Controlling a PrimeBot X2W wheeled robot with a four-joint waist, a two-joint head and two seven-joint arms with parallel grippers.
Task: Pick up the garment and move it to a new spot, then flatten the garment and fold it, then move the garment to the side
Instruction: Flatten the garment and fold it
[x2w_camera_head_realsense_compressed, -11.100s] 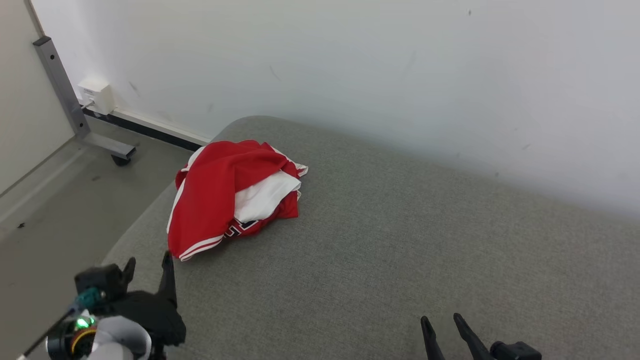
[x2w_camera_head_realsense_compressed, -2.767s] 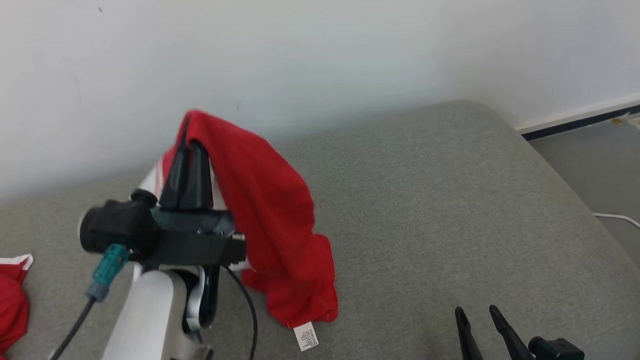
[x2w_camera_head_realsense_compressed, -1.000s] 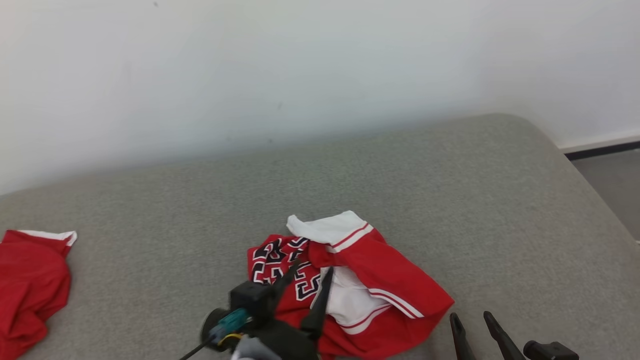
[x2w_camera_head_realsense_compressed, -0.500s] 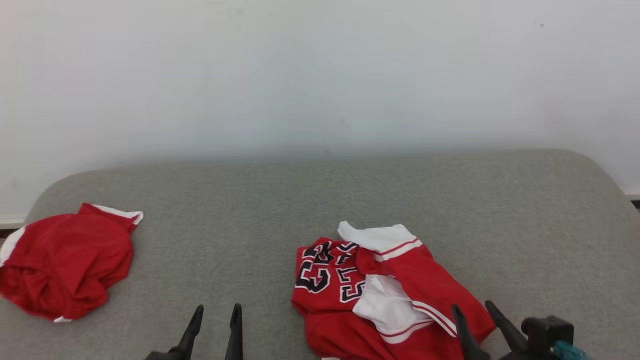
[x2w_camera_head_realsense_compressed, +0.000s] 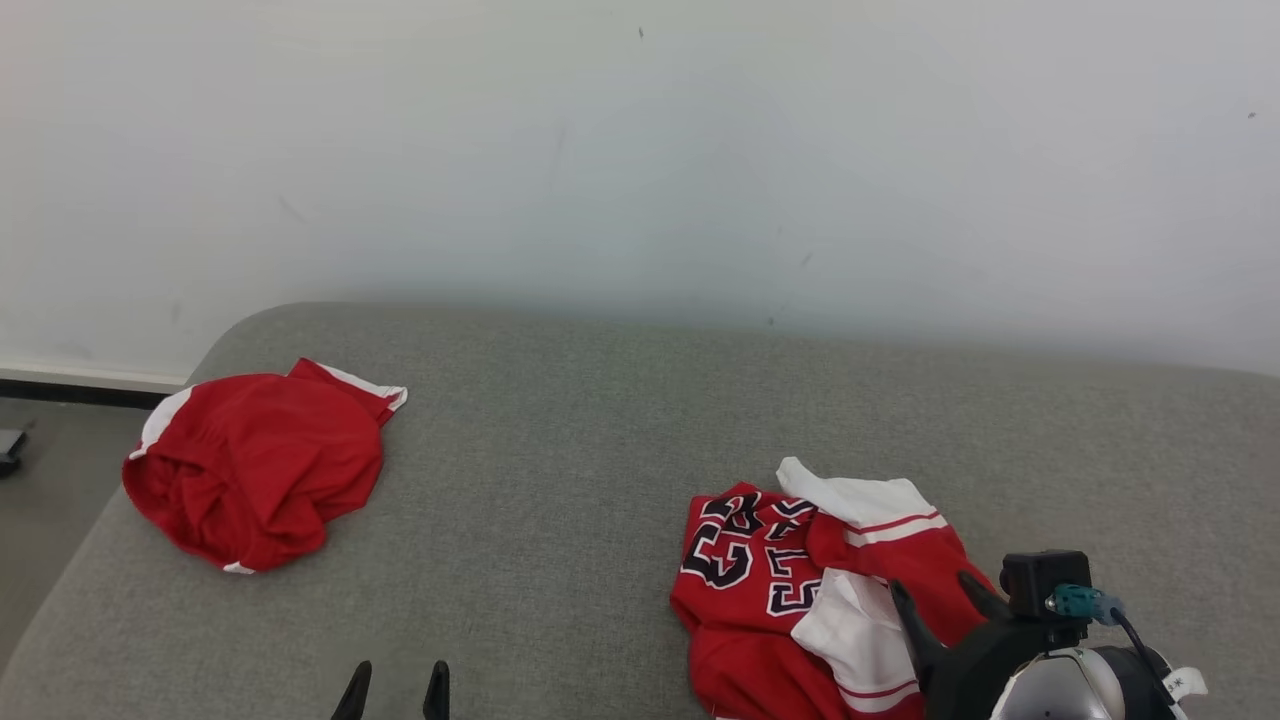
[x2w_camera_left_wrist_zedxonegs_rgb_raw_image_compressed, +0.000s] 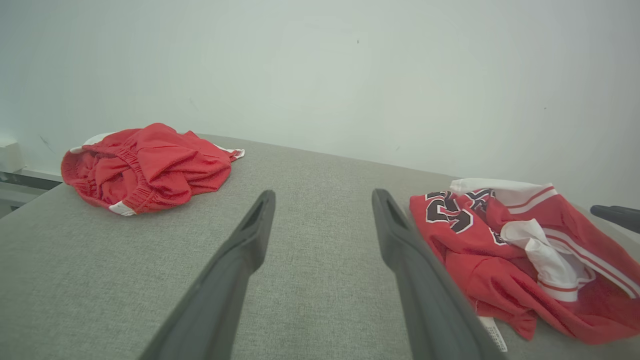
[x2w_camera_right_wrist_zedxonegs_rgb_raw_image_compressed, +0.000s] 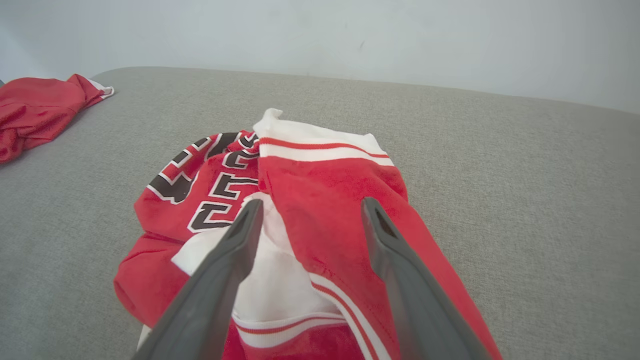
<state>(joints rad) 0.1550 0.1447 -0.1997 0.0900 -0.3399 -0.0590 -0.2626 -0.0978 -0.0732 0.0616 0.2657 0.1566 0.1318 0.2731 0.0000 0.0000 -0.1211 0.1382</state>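
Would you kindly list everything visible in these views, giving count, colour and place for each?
jersey: one, red with white trim and black numerals, crumpled on the padded surface at the robot's right
bunched garment: one, red with white trim, near the surface's left end
padded surface: one, grey fabric, across the foreground
wall: one, white, behind the surface
floor: grey, far left
left gripper: one, dark, open, over bare surface
right gripper: one, dark, open, over the jersey

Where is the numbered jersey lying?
The jersey lies crumpled on the grey cushion, lower right in the head view, by the right gripper.
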